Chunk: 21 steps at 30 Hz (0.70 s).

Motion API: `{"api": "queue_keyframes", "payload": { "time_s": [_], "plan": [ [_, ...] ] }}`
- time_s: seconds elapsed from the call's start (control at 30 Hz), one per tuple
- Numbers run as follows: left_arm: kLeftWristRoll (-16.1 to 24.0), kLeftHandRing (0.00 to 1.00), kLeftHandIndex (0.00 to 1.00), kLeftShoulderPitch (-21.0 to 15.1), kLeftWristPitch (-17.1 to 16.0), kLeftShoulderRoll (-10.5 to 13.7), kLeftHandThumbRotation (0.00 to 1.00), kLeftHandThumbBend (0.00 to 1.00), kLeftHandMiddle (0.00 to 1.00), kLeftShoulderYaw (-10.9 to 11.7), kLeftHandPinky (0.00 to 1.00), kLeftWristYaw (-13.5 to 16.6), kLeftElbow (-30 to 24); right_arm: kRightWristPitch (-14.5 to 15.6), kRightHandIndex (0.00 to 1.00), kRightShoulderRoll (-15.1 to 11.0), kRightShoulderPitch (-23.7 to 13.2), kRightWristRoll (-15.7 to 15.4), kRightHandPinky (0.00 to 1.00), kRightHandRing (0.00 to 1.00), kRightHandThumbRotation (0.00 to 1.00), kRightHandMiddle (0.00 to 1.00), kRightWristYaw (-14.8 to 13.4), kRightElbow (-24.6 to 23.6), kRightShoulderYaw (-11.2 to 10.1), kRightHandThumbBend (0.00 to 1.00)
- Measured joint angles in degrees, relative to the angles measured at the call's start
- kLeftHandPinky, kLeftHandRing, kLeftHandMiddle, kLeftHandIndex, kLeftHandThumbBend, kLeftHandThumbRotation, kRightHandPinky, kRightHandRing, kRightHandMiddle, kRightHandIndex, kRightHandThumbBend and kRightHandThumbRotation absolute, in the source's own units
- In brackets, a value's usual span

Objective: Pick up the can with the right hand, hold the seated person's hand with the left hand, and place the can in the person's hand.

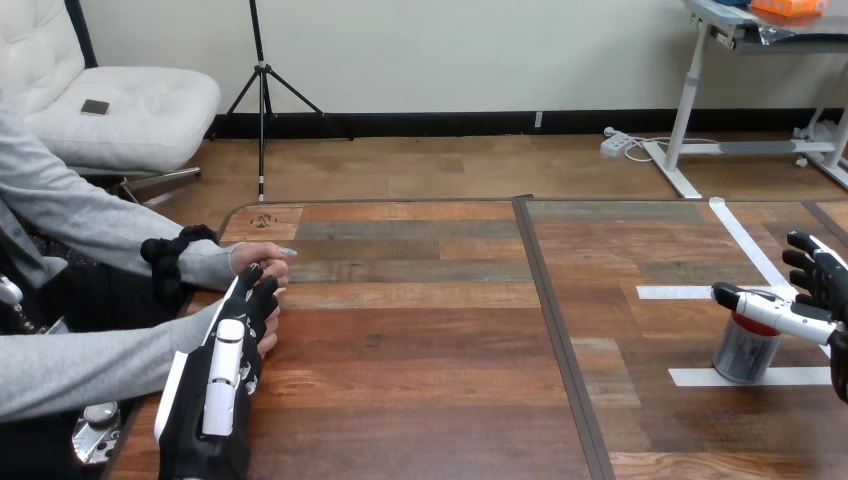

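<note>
A silver can (745, 352) with a red top stands upright at the table's right, on white tape marks. My right hand (812, 300) is open at the view's right edge. Its thumb reaches left across the can's top, and its fingers (806, 262) hang spread beyond the can, apart from it. My left hand (222, 385) lies at the lower left, over the person's nearer hand (269, 346), which it mostly hides. The person's farther hand (258, 258) rests on the table just beyond my left hand's tip.
White tape strips (742, 240) mark three sides of a square by the can, open at the left. A dark seam (560, 330) runs front to back down the table's middle. The person's grey sleeves (90, 372) come in from the left edge.
</note>
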Motion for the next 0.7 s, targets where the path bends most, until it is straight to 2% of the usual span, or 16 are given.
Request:
{"api": "queue_keyframes", "payload": {
  "time_s": [0.3,0.7],
  "plan": [
    [-0.24,0.95,0.94,0.0,-0.02,0.01,1.0,0.45,0.92,0.06,1.0,-0.57,0.0,0.31,0.96,0.01,0.26,-0.76,0.92,0.96,0.23,0.95,0.65,0.0,1.22,1.0],
    [-0.07,0.94,0.93,0.0,-0.02,0.02,1.0,0.45,0.92,0.08,1.0,-0.39,0.0,1.37,0.96,0.1,0.83,-1.8,0.96,0.97,0.21,0.95,0.73,0.0,2.05,1.0]
  ]
}}
